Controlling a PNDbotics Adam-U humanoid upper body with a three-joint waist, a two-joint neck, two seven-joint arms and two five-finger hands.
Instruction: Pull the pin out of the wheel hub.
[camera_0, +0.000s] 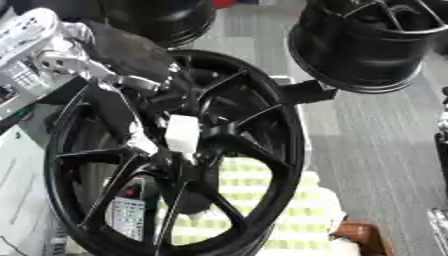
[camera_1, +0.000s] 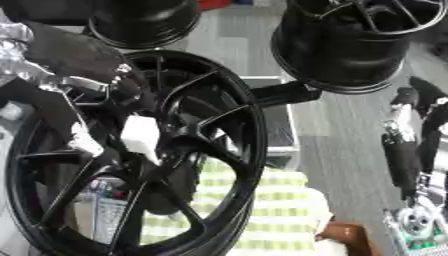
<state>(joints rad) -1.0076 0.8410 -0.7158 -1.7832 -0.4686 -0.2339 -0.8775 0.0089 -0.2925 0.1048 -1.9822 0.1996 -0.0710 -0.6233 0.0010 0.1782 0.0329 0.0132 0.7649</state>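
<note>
A large black spoked wheel hub (camera_0: 262, 115) stands tilted in the middle of both views. At its centre sits a white blocky pin (camera_0: 182, 133). My left hand (camera_0: 131, 52), black with a silver wrist, comes in from the upper left and reaches into the spokes. Its thumb runs down the pin's left side and its fingers (camera_0: 175, 92) curl over the top, closed on the pin. My right hand (camera_1: 404, 150) points upward at the right edge of the right eye view, fingers relaxed and straight, away from the hub.
Two more black rims stand behind, one at upper right (camera_0: 376, 45) and one at the top (camera_0: 166, 20). A black bracket (camera_0: 306, 92) juts beside the hub. Below lie a green checked cloth (camera_0: 262, 210), a remote (camera_0: 129, 216) and a brown object (camera_0: 360, 236).
</note>
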